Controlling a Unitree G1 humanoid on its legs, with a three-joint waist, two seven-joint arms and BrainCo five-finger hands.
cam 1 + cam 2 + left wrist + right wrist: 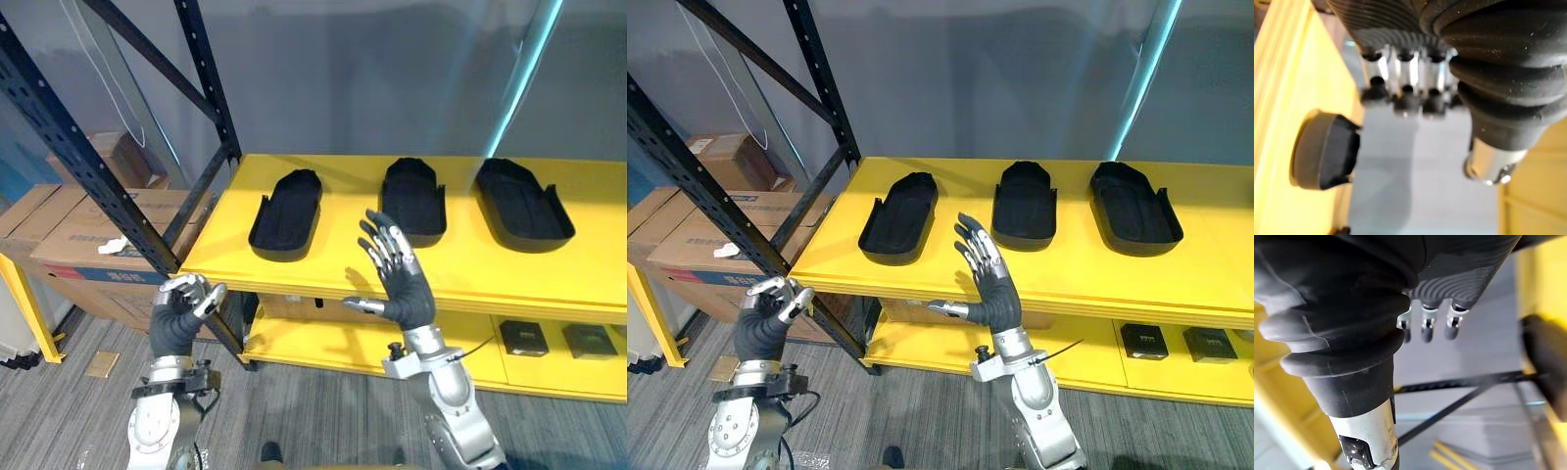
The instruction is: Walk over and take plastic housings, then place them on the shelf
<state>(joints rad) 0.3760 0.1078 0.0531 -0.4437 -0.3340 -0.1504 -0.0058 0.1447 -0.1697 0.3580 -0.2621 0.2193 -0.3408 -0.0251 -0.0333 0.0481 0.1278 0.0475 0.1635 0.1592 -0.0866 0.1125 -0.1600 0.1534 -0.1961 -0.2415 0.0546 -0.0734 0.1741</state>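
Three black plastic housings lie in a row on the yellow shelf board [549, 279]: the left housing [286, 213], the middle housing [413, 199] and the right housing [522, 204]. My right hand [409, 297] is raised in front of the shelf's front edge, below the gap between the left and middle housings. It is open with straight, spread fingers and holds nothing. My left hand [176, 318] hangs lower, off the shelf's left corner, with its fingers curled and empty. In the left wrist view, one housing's end [1327, 152] shows past that hand's curled fingers [1405, 95].
A black rack upright [93, 181] with diagonal braces stands at the shelf's left end. Cardboard boxes [78, 230] are stacked behind it. Two small black boxes [529, 338] sit on the lower yellow shelf at the right. Grey flooring lies below.
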